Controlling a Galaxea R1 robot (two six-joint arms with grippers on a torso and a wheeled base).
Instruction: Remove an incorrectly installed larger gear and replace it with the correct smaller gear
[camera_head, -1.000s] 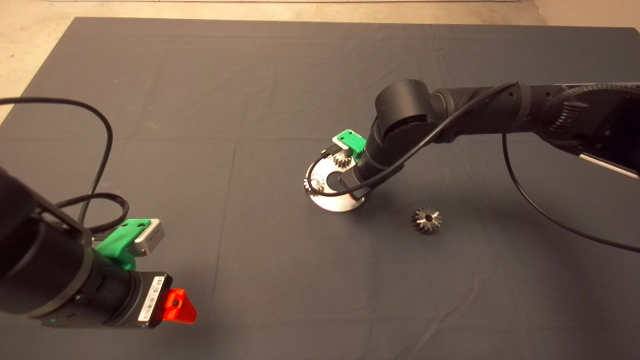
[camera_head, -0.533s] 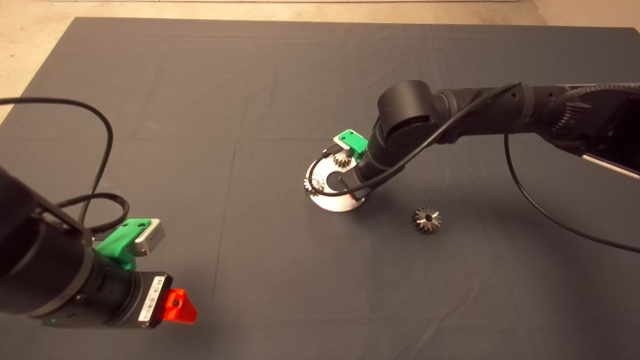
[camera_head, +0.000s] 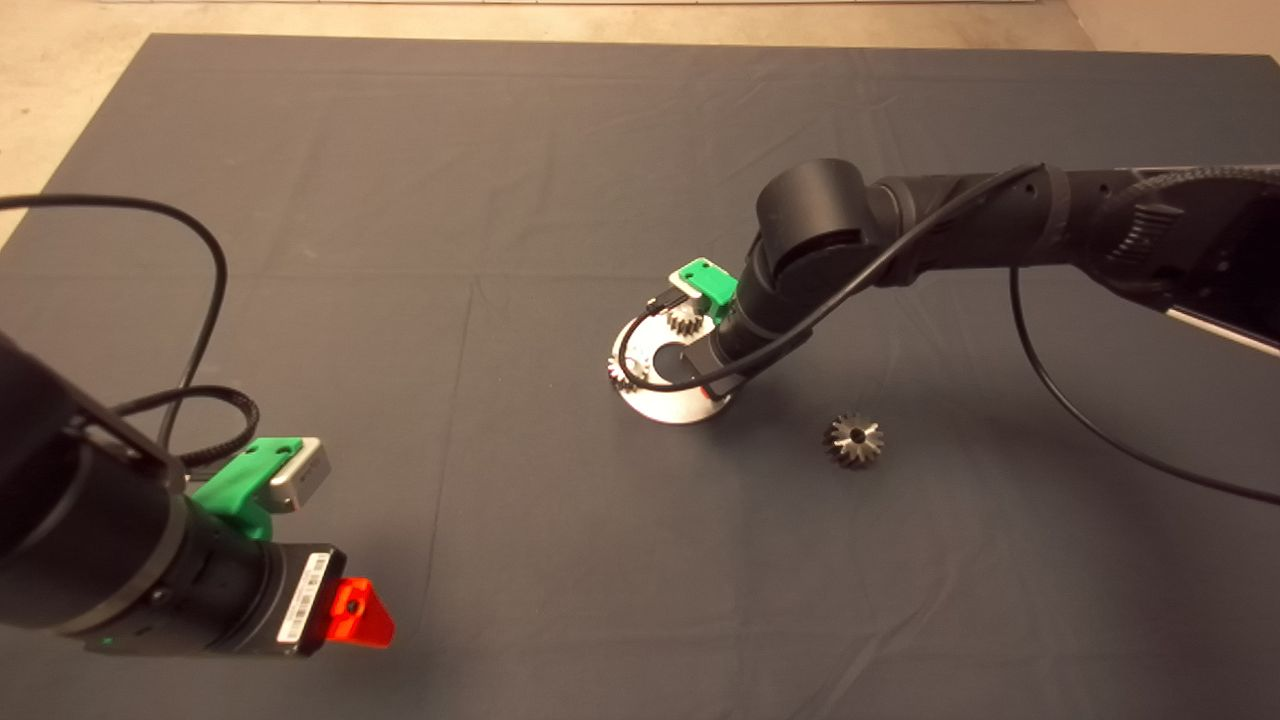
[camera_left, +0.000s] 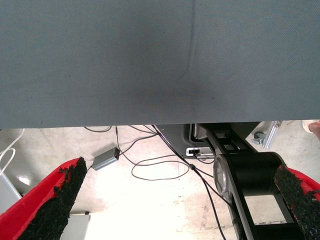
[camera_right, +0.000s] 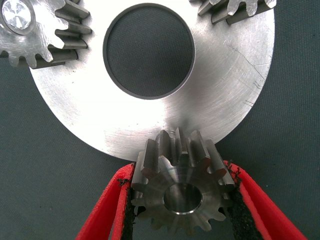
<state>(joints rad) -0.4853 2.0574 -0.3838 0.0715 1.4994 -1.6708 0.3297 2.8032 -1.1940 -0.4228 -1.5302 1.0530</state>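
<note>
The larger gear (camera_head: 853, 440), with flared teeth and a dark centre hole, lies alone on the mat to the right of a round steel plate (camera_head: 668, 403). My right gripper (camera_right: 180, 175) is shut on the smaller gear (camera_right: 182, 192), its teeth pinched between both pads, held at the plate's (camera_right: 215, 100) rim. In the head view the right wrist (camera_head: 745, 320) hides this gear. Two alike small gears (camera_right: 45, 35) (camera_right: 240, 10) sit on the plate around its big centre hole. My left gripper (camera_head: 355, 612) waits at the lower left, open with nothing in it.
The dark mat (camera_head: 400, 200) covers the table, with pale floor beyond its far edge. The right arm's cable (camera_head: 1100, 430) loops over the mat on the right. The left wrist view shows the mat's edge (camera_left: 150, 122), floor cables and the robot's base.
The right arm has drifted very slightly to the right above the plate. The larger gear and the left arm have not moved.
</note>
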